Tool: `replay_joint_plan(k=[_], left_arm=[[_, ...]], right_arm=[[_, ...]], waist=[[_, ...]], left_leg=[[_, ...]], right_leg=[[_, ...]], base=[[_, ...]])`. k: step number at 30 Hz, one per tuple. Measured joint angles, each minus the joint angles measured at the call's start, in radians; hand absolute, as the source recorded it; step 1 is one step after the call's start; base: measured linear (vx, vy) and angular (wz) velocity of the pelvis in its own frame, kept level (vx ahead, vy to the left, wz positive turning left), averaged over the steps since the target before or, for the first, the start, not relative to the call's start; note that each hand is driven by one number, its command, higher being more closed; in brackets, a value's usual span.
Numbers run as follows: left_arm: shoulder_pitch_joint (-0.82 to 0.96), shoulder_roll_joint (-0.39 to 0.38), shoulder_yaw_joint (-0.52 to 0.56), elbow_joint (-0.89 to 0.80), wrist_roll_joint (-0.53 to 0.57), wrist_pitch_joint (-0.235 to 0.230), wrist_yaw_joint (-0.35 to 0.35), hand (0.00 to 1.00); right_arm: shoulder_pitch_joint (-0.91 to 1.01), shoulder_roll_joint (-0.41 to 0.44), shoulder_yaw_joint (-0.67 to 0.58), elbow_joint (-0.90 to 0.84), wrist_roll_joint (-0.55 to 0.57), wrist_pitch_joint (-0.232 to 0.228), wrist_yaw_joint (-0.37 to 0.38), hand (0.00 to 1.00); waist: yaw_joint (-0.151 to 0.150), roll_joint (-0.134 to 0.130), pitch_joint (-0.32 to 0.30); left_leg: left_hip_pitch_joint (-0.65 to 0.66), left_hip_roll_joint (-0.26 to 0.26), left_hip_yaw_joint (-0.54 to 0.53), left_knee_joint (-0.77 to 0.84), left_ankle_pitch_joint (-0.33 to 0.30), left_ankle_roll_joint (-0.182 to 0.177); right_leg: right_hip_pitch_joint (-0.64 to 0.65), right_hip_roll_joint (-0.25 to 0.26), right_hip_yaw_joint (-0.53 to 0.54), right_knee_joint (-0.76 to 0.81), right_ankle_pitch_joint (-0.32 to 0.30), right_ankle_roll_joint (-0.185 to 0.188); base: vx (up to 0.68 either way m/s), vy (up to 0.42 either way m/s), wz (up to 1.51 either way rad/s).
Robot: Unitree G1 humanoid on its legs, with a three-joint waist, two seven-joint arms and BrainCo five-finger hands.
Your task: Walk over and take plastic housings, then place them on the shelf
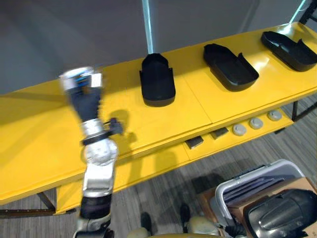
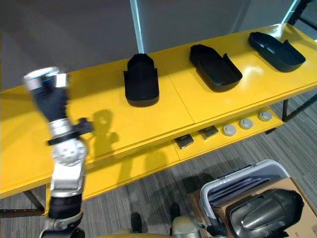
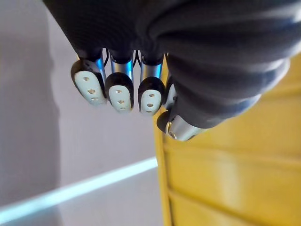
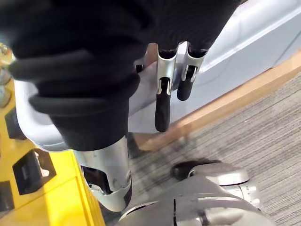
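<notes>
Left eye view: long yellow two-tier shelf (image 1: 198, 106) spans the frame diagonally. Grey plastic bin (image 1: 257, 179) sits at lower right. On the shelf's top level, well apart: first black plastic housing (image 1: 157, 82) at upper centre, second housing (image 1: 230, 67) right of it, third housing (image 1: 290, 49) at upper right. Left hand (image 1: 85, 96), centre left, has its fingers curled together, empty. Right hand (image 4: 162, 103) has its fingers hanging relaxed, holding nothing.

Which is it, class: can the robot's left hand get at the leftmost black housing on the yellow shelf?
Probably yes. The left hand is raised over the yellow shelf, and only bare shelf top lies between it and the leftmost housing; nothing blocks the way.
</notes>
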Motion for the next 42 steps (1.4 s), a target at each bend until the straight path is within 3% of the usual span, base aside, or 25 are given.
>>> replay_joint_plan(k=[3, 6, 9, 10, 15, 17, 21, 23, 36, 39, 41, 42], left_arm=[[0.142, -0.059, 0.044, 0.090, -0.069, 0.004, 0.023, 1.00], [0.241, -0.110, 0.038, 0.269, -0.090, 0.049, 0.019, 1.00], [0.278, -0.134, 0.014, 0.525, -0.105, 0.125, -0.069, 1.00], [0.279, -0.134, -0.006, 0.635, -0.103, 0.151, -0.112, 0.00], [0.245, -0.113, -0.110, 1.068, -0.085, 0.224, -0.263, 0.00], [0.232, -0.113, -0.147, 1.112, -0.061, 0.230, -0.292, 0.00], [0.204, -0.078, -0.189, 1.166, -0.030, 0.229, -0.312, 0.00], [0.189, -0.058, -0.216, 1.182, 0.008, 0.229, -0.313, 0.00], [0.140, -0.026, -0.295, 1.209, 0.126, 0.228, -0.330, 0.00], [0.121, -0.024, -0.292, 1.212, 0.141, 0.229, -0.327, 0.00], [0.103, -0.027, -0.291, 1.207, 0.140, 0.228, -0.322, 0.00], [0.100, -0.030, -0.291, 1.207, 0.140, 0.228, -0.313, 0.00]], right_arm=[[0.017, 0.008, 0.004, -0.006, -0.001, 0.000, -0.003, 0.00], [0.022, 0.018, 0.023, -0.064, -0.003, 0.000, -0.003, 0.00], [0.019, 0.037, 0.050, -0.132, -0.003, 0.015, -0.021, 0.00], [0.021, 0.038, 0.051, -0.134, -0.003, 0.024, -0.023, 0.00], [0.030, 0.047, 0.051, -0.151, -0.002, 0.027, -0.022, 0.00], [0.027, 0.048, 0.051, -0.149, -0.002, 0.026, -0.022, 0.00], [0.012, 0.037, 0.051, -0.122, -0.002, 0.017, -0.022, 0.00], [-0.004, 0.033, 0.050, -0.116, -0.002, 0.016, -0.023, 0.00], [-0.051, 0.022, 0.050, -0.080, -0.003, 0.002, -0.023, 0.00], [-0.081, 0.020, 0.053, -0.085, -0.004, -0.002, -0.026, 0.00], [-0.106, 0.017, 0.062, -0.085, -0.004, -0.003, -0.031, 0.00], [-0.128, 0.010, 0.071, -0.089, -0.005, -0.004, -0.031, 0.00]], waist=[[0.031, -0.011, -0.033], [0.050, -0.026, -0.064], [0.051, -0.039, -0.083], [0.053, -0.046, -0.091], [0.046, -0.049, -0.111], [0.046, -0.047, -0.111], [0.041, -0.030, -0.108], [0.025, -0.022, -0.106], [0.022, -0.016, -0.078], [0.023, -0.017, -0.047], [0.025, -0.024, -0.044], [0.027, -0.014, -0.040]], left_leg=[[-0.001, -0.001, -0.015, -0.006, -0.013, 0.004], [-0.001, 0.007, -0.004, -0.006, -0.018, 0.008], [0.005, 0.013, 0.035, -0.004, -0.015, 0.009], [0.011, 0.011, 0.040, -0.002, -0.009, 0.009], [0.015, 0.004, 0.056, 0.000, -0.008, 0.007], [0.016, 0.005, 0.056, 0.000, -0.008, 0.007], [0.022, 0.007, 0.064, 0.000, -0.008, 0.007], [0.023, 0.007, 0.066, -0.001, -0.008, 0.007], [0.038, 0.012, 0.096, 0.001, -0.021, -0.005], [0.009, 0.014, 0.102, 0.081, -0.067, -0.004], [-0.065, 0.007, -0.010, 0.177, -0.100, 0.001], [-0.082, 0.009, -0.063, 0.192, -0.125, -0.001]], right_leg=[[0.003, -0.004, -0.014, 0.010, -0.022, 0.010], [0.006, -0.013, -0.036, 0.017, -0.032, 0.014], [0.009, -0.023, -0.058, 0.040, -0.041, 0.016], [0.011, -0.029, -0.059, 0.051, -0.049, 0.018], [0.008, -0.035, -0.044, 0.048, -0.050, 0.019], [0.008, -0.034, -0.042, 0.047, -0.050, 0.019], [0.009, -0.030, -0.033, 0.046, -0.050, 0.018], [0.006, -0.029, -0.030, 0.042, -0.049, 0.018], [0.009, -0.010, 0.015, 0.016, -0.038, 0.011], [-0.013, -0.009, 0.049, 0.033, -0.038, 0.011], [-0.066, -0.013, 0.093, 0.050, -0.031, 0.012], [-0.086, -0.006, 0.125, 0.051, -0.022, 0.017]], base=[[-0.02, -0.003, 0.18], [0.00, -0.006, 0.16], [0.02, 0.009, 0.17], [0.03, 0.025, 0.11], [0.03, 0.032, -0.08], [0.00, 0.000, 0.00], [-0.01, -0.004, -0.07], [-0.02, 0.004, -0.04], [0.03, 0.000, -0.10], [-0.01, 0.004, -0.29], [-0.01, -0.022, -0.66], [0.03, -0.006, -0.75]])
